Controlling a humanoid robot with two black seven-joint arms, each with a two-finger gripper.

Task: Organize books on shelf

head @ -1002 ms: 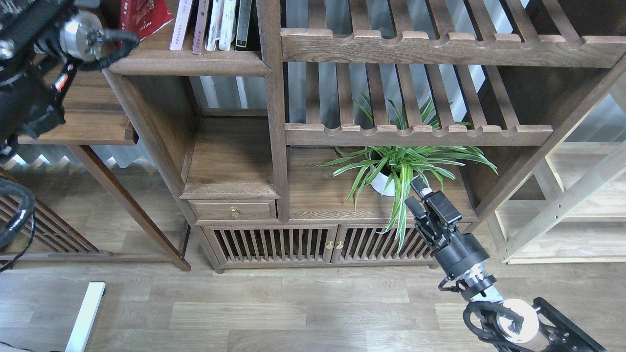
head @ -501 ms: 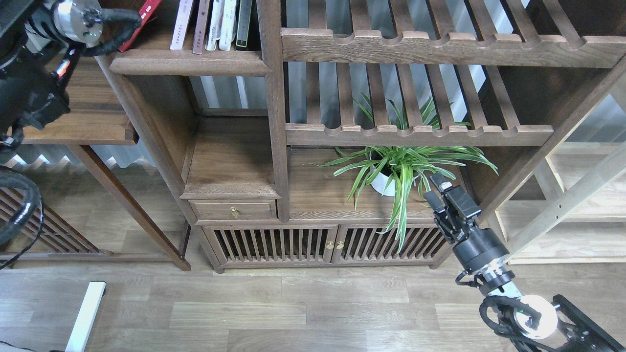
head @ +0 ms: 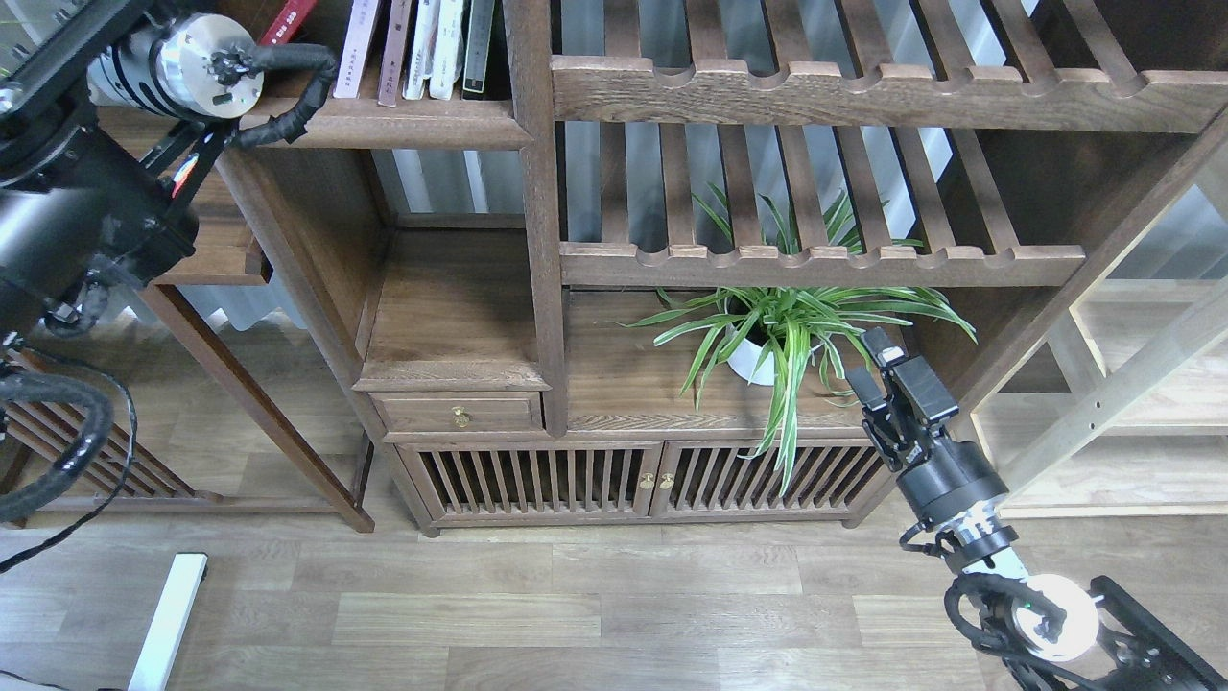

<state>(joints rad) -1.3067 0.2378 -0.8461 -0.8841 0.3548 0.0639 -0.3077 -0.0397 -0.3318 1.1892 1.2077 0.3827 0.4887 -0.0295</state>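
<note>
Dark walnut shelf (head: 384, 130) sits at upper left, carrying a red book (head: 286, 19) leaning at its left end and several thin upright books (head: 422, 48) just to the right. The left arm (head: 86, 192) enters from the left and runs out of view at the top edge; its gripper is not visible. The right gripper (head: 875, 355) hangs empty near the potted plant (head: 782, 331), fingers slightly parted, gripping nothing.

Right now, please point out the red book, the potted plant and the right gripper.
red book (head: 288, 19): head view, its spine.
potted plant (head: 753, 363): head view, white pot.
right gripper (head: 871, 363): head view, between the fingertips.
</note>
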